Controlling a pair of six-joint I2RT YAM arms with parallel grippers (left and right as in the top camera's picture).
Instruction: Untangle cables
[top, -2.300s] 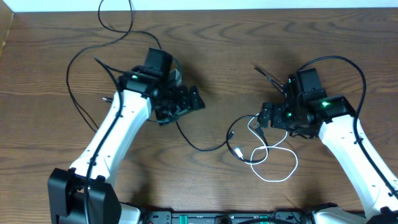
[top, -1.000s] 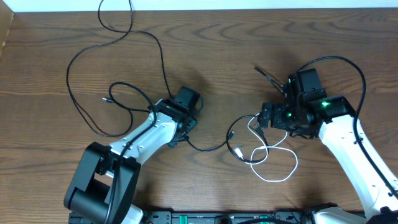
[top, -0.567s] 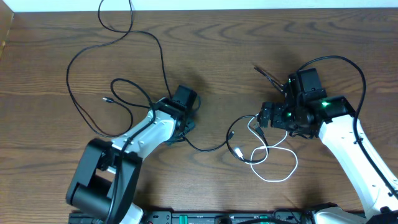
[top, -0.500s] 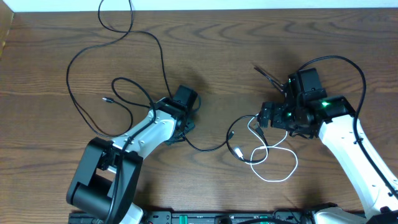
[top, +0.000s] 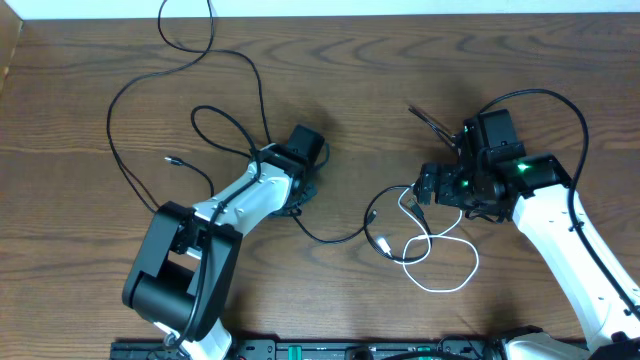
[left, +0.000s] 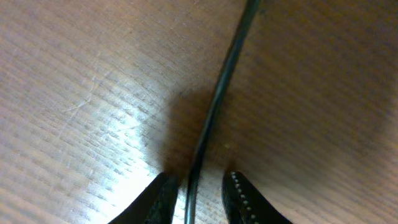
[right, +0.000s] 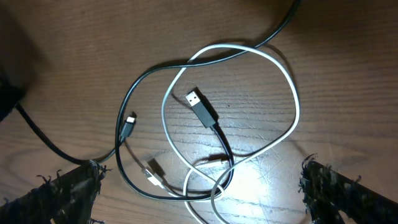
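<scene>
A black cable (top: 330, 237) runs from loops on the left of the table to a tangle (top: 392, 238) with the white cable (top: 450, 285). My left gripper (top: 297, 203) points down onto this cable. In the left wrist view the black cable (left: 227, 62) passes between the fingertips of the left gripper (left: 196, 190). Its jaws stand narrowly apart around the cable, with a slim gap still showing. My right gripper (top: 428, 190) hangs wide open over the tangle. The right wrist view shows the right gripper (right: 202, 193) above the white cable (right: 292, 99), a black USB plug (right: 200, 107) and a small plug (right: 129, 121).
More thin black cable (top: 113, 130) loops across the left half of the table up to the far edge. A thick black robot cable (top: 565, 105) arcs over the right arm. A black rail (top: 350, 350) lies along the near edge.
My left gripper's jaws have narrowed around the black cable. The left arm has shifted slightly, and the cable loop to its left has moved up and right. The right arm has not moved.
</scene>
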